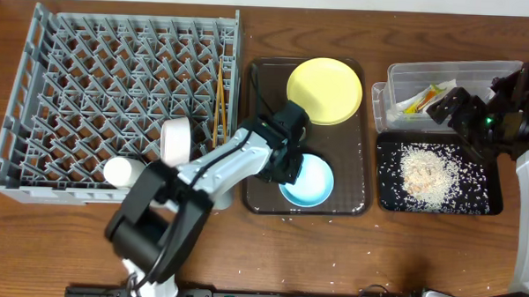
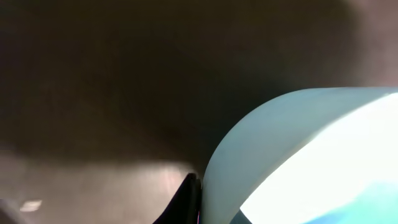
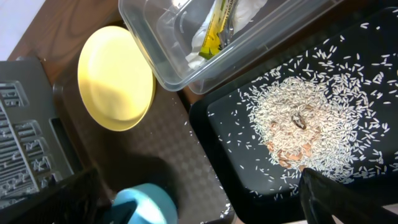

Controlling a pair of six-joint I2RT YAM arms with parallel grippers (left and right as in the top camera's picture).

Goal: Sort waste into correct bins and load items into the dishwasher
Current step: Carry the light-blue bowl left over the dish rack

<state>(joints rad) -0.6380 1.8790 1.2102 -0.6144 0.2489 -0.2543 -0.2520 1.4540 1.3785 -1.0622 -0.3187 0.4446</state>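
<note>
— Question one: what has the left gripper [image 1: 288,167] got?
— It sits at the left rim of the light blue bowl [image 1: 312,184]. In the wrist view one dark finger [image 2: 186,200] lies right against the bowl's wall. The gripper is almost fully shut.
— And the bowl?
— Upright at the near end of the dark brown serving tray [image 1: 351,203]. The yellow plate [image 1: 325,91] lies at the far end, apart from it.
— The right gripper [image 1: 444,107]?
— Spread wide and empty, over the front of the clear tub [image 1: 395,82], which holds the snack wrapper [image 1: 425,96] and the white napkin [image 3: 249,9]. Just in front of the tub, the black tray [image 1: 483,205] carries the rice scraps [image 1: 427,172] in a heap, with loose grains around it.
— The rack?
— The grey dish rack [image 1: 73,80] stands on the desk [image 1: 50,238], left of the serving tray. The chopsticks [image 1: 218,112] lie along its right side, and the white bowl [image 1: 176,139] stands on edge near its front.
</note>
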